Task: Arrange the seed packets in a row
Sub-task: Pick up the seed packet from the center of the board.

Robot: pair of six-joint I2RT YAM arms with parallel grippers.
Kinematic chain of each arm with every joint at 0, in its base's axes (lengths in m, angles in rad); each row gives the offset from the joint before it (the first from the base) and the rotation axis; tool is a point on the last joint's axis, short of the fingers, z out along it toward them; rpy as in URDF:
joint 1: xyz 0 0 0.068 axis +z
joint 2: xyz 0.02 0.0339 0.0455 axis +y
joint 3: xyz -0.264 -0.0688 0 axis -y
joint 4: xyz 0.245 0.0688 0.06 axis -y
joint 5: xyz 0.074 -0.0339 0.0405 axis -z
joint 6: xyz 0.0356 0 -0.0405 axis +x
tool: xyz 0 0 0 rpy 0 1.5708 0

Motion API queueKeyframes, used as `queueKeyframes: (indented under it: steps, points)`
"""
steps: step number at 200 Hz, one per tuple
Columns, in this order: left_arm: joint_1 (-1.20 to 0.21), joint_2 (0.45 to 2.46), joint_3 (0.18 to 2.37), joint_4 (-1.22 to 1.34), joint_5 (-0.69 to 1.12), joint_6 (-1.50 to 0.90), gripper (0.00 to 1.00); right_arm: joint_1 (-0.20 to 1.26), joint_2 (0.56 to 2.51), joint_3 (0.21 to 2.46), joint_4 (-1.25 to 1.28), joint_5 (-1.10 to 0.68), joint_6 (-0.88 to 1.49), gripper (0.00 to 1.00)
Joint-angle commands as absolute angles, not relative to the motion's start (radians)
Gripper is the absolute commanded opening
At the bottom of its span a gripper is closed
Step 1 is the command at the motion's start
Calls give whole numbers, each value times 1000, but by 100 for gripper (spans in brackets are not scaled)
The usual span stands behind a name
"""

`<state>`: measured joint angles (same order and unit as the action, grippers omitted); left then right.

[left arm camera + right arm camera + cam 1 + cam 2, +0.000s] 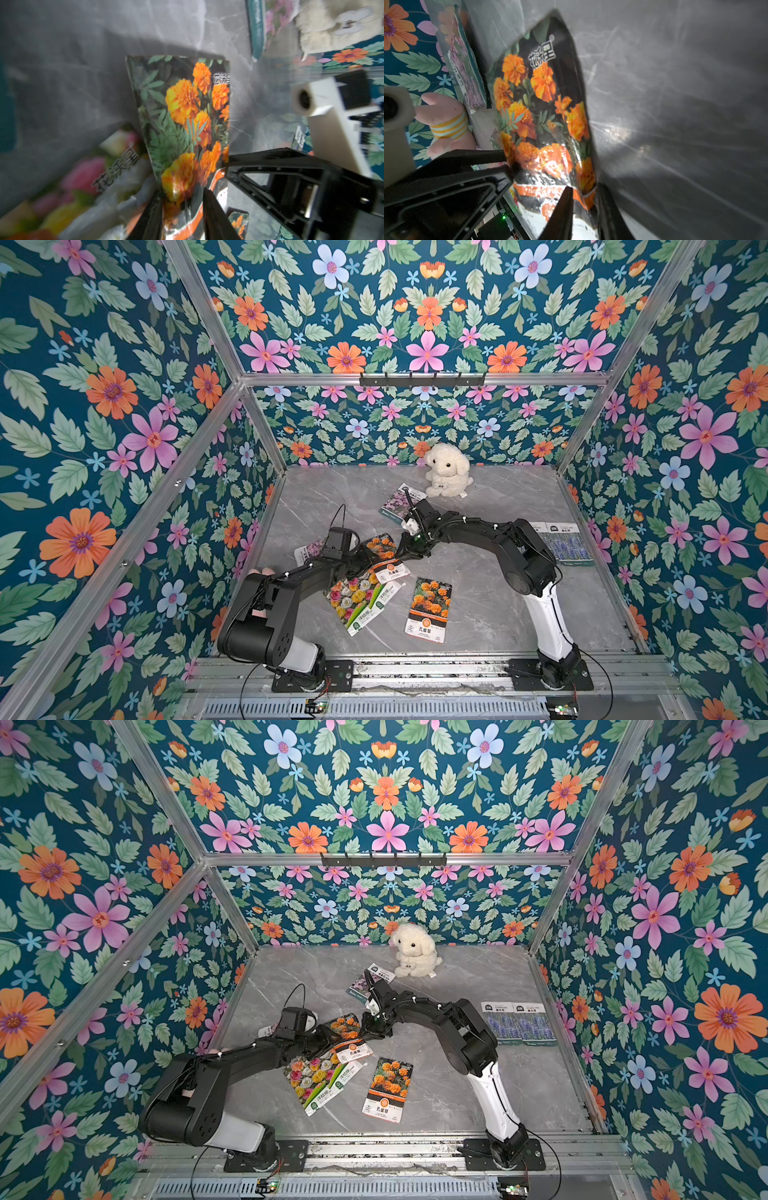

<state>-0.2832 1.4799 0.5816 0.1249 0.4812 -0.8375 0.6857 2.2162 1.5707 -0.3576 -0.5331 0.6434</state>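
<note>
Nearest you, a flat marigold packet (428,610) lies on the table (490,593), just beside two overlapping multicolour packets (353,599). Behind these, both arms meet at a raised marigold packet (381,547), held at a tilt. The right gripper (585,187) pinches one edge, jaws nearly closed. The left gripper (181,192) straddles the opposite edge with narrowed jaws; you cannot tell whether it clamps. Two lavender packets (561,541) lie side by side near the right wall. Farthest, a pink-purple packet (397,502) lies near the dog (446,470).

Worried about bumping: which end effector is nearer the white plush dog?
Right. The right end effector is front-left of the white plush dog; the left end effector is farther that way.
</note>
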Motion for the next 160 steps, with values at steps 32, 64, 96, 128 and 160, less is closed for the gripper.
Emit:
queueKeyframes:
  steps: [32, 64, 96, 128, 160]
  points:
    - [-282, 1468, 621, 125, 504, -790, 10, 664, 2092, 1488, -316, -464, 676, 30]
    - [-283, 1426, 627, 107, 504, -761, 0, 608, 1912, 1315, -163, -435, 743, 41]
    - [-308, 1407, 647, 165, 568, -794, 0, 532, 1673, 1151, -170, -292, 755, 60]
    - [-442, 1449, 715, 265, 539, -875, 0, 410, 1429, 1049, -296, -183, 710, 76]
    - [-625, 1611, 847, 411, 448, -985, 0, 264, 1221, 985, -420, -124, 641, 87]
